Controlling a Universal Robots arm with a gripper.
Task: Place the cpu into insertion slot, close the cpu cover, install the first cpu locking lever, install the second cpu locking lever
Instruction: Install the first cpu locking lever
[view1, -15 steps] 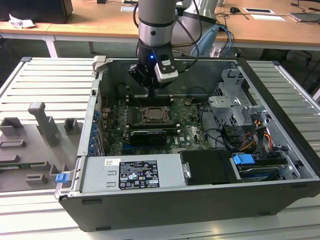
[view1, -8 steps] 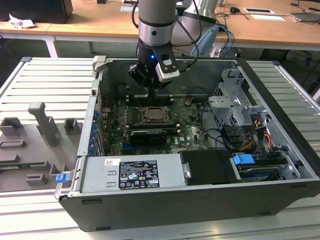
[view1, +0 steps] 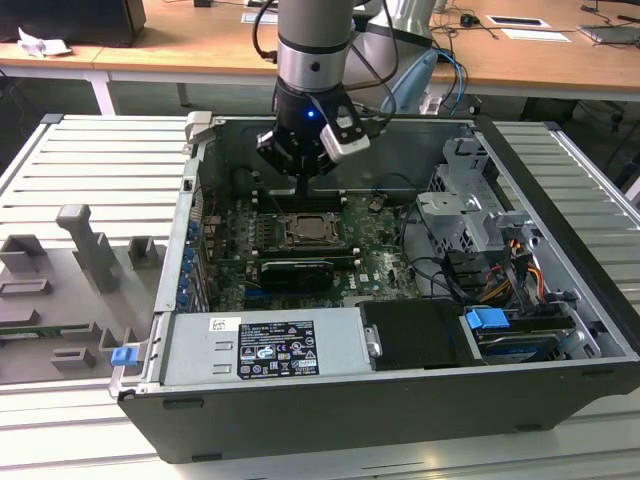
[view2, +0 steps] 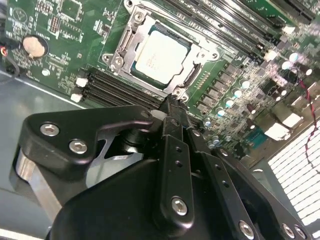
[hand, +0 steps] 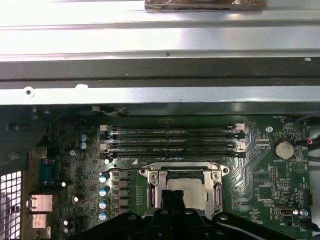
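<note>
At the exterior view's left, grey plastic fixture blocks (view1: 90, 255) sit on a ribbed table (view1: 100, 170). Mid-frame, inside the open black computer case (view1: 400, 420), the black claw (view1: 303, 190) hangs closed and empty just above the pale silver square chip (view2: 162, 56). The chip is seated in the silvery-framed black socket (view2: 191, 75), with the thin metal cover plate (view2: 150, 25) flat around it.

Pale grey ribbed metal workbench (view1: 90, 150) under my work area, grey plastic fixture blocks (view1: 90, 250) on it at the exterior view's left, long light wooden desks with white legs (view1: 180, 50) behind me, crumpled white paper (view1: 40, 43) and flat white sheets (view1: 535, 35) on them, bright even light.
</note>
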